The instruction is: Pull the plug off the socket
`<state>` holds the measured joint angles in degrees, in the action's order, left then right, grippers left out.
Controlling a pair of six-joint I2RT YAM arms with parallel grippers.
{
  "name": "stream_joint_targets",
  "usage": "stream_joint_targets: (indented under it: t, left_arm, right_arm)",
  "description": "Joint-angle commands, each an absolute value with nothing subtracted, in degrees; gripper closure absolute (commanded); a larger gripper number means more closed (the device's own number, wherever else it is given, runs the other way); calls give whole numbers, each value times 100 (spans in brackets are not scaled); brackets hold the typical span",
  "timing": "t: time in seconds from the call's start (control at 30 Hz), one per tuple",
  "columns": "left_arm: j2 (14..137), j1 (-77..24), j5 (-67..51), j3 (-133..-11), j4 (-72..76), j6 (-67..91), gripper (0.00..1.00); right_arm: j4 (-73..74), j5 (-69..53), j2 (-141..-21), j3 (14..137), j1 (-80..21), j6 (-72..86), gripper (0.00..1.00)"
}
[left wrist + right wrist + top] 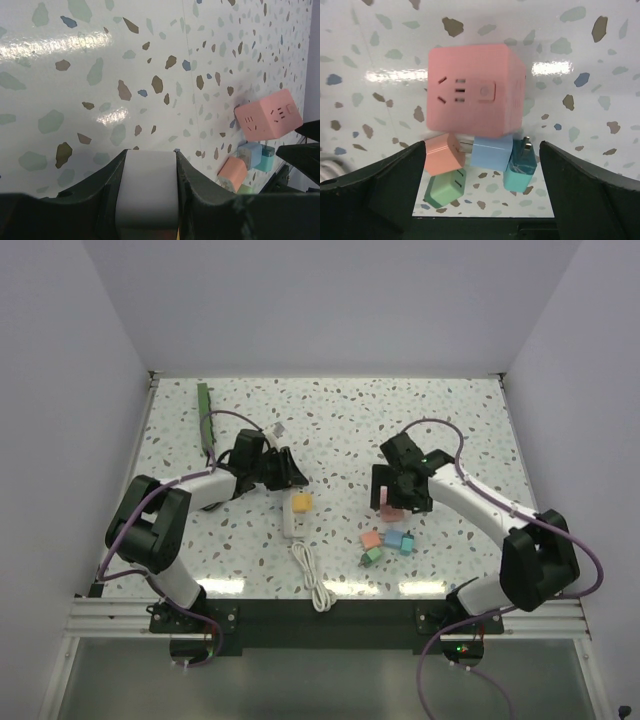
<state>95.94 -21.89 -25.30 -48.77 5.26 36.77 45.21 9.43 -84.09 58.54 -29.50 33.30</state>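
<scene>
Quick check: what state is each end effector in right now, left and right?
Left end effector: closed on a white block.
Right end effector: open, with the pink cube ahead of it and not gripped.

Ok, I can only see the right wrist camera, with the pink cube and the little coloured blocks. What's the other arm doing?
Observer: The left gripper is closed on a white block.
Operator: Is anything stuck on that block?
Observer: From above, a yellow cube sits on or against it, at the end near the gripper. I can't tell if it's plugged in.
Operator: Anything else out there that I'm missing?
Observer: Yes, a dark-green bar lies far back on the left, with nothing holding it.
</scene>
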Motion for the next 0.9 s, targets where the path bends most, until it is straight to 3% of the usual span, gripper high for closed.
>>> stream_joint_targets:
  t: [0.0, 0.17, 0.3, 0.87]
  left_arm:
    - [9378, -2268, -2891, -5001, 659, 3647, 100]
    - [9387, -2294, -2962, -5027, 756, 3682, 100]
    - [9404, -2312, -3032, -5045, 870, 3805, 100]
    - [9483, -2496, -3023, -5256, 932, 4017, 100]
  right_arm:
    - [4807, 923, -7902, 6406, -2936, 3279, 1]
    - [4258, 11, -7744, 6706, -2953, 3042, 1]
    - [3306, -1665, -7997, 6600, -3006, 3181, 2]
    - [1679, -2452, -9650, 6943, -4078, 3639, 23]
